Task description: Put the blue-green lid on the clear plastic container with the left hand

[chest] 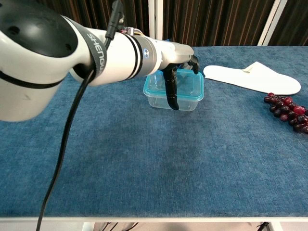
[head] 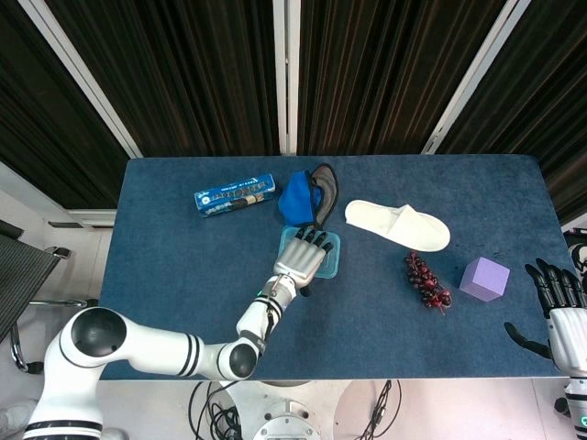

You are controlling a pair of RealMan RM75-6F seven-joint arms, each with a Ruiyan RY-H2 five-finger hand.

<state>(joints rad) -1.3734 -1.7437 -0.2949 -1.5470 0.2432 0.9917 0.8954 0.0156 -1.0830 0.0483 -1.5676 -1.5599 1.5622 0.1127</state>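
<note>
At the middle of the blue felt tabletop (head: 183,275), the clear plastic container (chest: 174,98) carries the blue-green lid (head: 332,255), a thin rounded rectangle. The left hand (head: 302,258) lies flat directly over the lid, fingers extended, thumb hanging down the container's near wall; contact likely, nothing gripped. The right hand (head: 558,307) waits spread and empty, well apart, beyond the purple block (head: 484,278).

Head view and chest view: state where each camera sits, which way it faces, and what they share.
Head view: high up, looking straight down on the table; shows the left arm, left robot hand over the lid, right robot hand.
Chest view: low at the table's near edge, facing forward; left arm fills its upper left.
Shared: left robot hand, lid, container, slipper, grapes.
</note>
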